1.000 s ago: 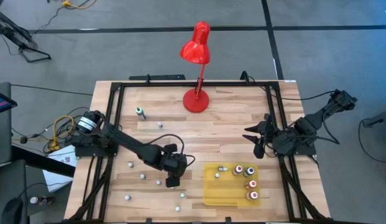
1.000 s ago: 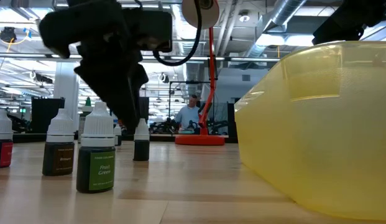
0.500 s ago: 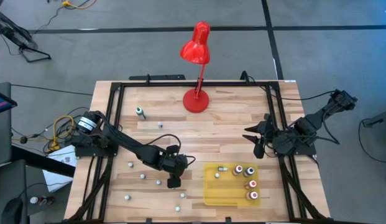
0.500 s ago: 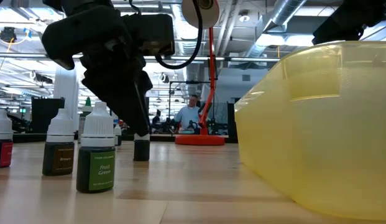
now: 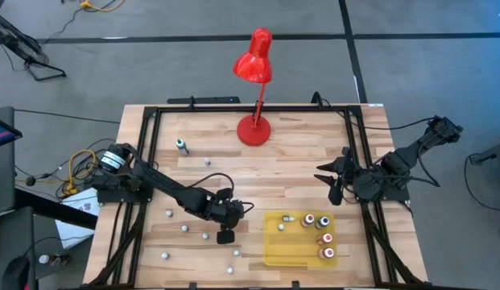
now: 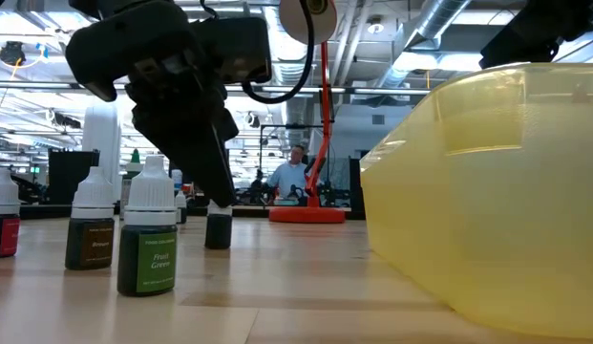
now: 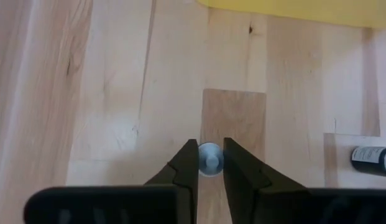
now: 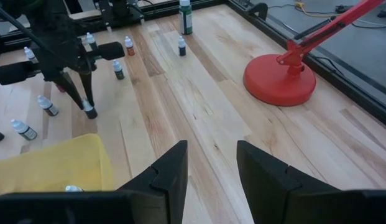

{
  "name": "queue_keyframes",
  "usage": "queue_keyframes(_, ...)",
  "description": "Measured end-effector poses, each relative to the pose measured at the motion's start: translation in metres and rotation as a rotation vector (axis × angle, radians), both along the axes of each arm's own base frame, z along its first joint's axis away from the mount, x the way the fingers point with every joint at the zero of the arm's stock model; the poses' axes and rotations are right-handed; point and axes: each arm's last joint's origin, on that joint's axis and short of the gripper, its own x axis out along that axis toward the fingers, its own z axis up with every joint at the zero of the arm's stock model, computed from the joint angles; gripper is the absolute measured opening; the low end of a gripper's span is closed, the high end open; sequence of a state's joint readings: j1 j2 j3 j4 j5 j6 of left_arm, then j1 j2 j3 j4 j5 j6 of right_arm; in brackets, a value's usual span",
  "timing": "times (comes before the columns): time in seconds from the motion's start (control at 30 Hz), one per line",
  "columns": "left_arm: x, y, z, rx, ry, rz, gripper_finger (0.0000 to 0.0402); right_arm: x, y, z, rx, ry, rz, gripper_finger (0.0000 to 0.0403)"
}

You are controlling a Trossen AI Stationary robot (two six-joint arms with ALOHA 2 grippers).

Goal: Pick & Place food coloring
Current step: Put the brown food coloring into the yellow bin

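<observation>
Left gripper (image 5: 225,234) is down at the near-middle of the table (image 5: 290,161), just left of the yellow tray (image 5: 275,250). Its fingers (image 7: 188,163) are closed in on the pale cap of a small upright bottle (image 7: 209,157); from table height the dark body of that bottle (image 6: 218,230) stands on the wood under the fingertips.

Right gripper (image 5: 333,179) waits at the right edge of the table, raised, fingers (image 8: 173,163) partly apart, nothing between them.

Food coloring: four bottles lie in the tray, toward its right side, red-capped ones (image 5: 309,219) among them. Others stand loose on the left half of the table, one (image 5: 168,213) left of the left gripper, one (image 5: 165,255) near the near-left corner. A taller green bottle (image 5: 182,146) stands far left.

Open room: the middle of the table, between the red lamp base (image 5: 254,129) at the far side and the tray, is bare wood. A black frame rail (image 5: 142,153) runs round the table edges.

Hard to make out: from table height the tray wall (image 6: 487,191) blocks the whole right side. The nearest bottle (image 6: 149,239) shows a green label; the smaller print is unreadable. A person (image 6: 290,179) sits far off behind the lamp.
</observation>
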State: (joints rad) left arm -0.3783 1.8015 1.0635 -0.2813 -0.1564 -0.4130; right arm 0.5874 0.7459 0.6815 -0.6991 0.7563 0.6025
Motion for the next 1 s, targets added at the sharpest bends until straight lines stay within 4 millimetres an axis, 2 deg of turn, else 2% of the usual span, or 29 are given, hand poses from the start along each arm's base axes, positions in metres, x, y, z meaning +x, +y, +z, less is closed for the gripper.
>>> queue_keyframes(0.27,0.011,-0.002,0.023,0.076,-0.016,-0.056,0.0039,0.0,0.0,0.0,0.0,0.0,0.0,0.0129)
queue_keyframes(0.43,0.026,-0.004,0.053,0.145,-0.105,-0.083,0.0043,0.0,0.0,0.0,0.0,0.0,0.0,0.0129)
queue_keyframes(0.6,0.039,0.0,0.075,0.123,-0.185,-0.07,0.0044,0.0,0.0,0.0,0.0,0.0,0.0,0.0129)
queue_keyframes(0.83,0.051,0.003,0.073,0.099,-0.228,-0.092,0.0042,0.0,0.0,0.0,0.0,0.0,0.0,0.0129)
queue_keyframes(1.0,0.073,-0.005,0.069,0.137,-0.208,-0.138,0.0042,0.0,0.0,0.0,0.003,-0.005,0.0,0.0129)
